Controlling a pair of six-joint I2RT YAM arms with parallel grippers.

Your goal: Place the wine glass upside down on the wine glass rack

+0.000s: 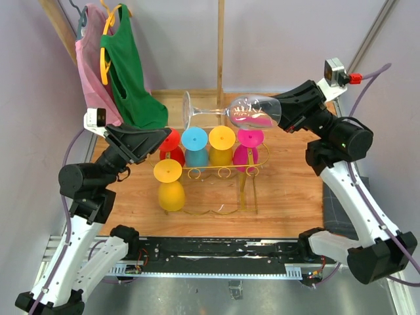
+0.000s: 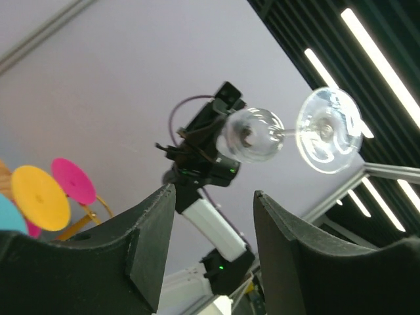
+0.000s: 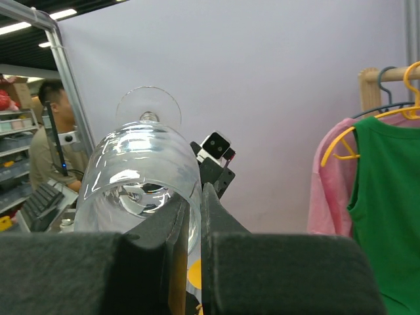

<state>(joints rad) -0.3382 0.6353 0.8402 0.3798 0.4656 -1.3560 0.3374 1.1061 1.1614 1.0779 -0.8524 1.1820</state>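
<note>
One clear wine glass (image 1: 230,111) lies on its side in the air above the back edge of the wine glass rack (image 1: 226,174), its foot pointing toward the rack's left end and its bowl toward the right end. We see the right gripper (image 1: 279,115) reaching in from beyond the rack's right end, its jaws drawn narrow and pinched on the wall of the bowl at the mouth. The glass touches nothing on the rack.

Four coloured glasses sit inverted along the rack's back row: red (image 1: 172,146), blue (image 1: 195,146), yellow (image 1: 222,144) and pink (image 1: 249,146). A second yellow glass (image 1: 169,186) sits inverted at the front left of the rack.

At the rack's left end, just beside the red glass, the left gripper (image 1: 161,138) hangs with its jaws partly spread and nothing between them. Behind the rack and to its left, we see a green top (image 1: 128,72) and a pink top (image 1: 88,65) on hangers.
</note>
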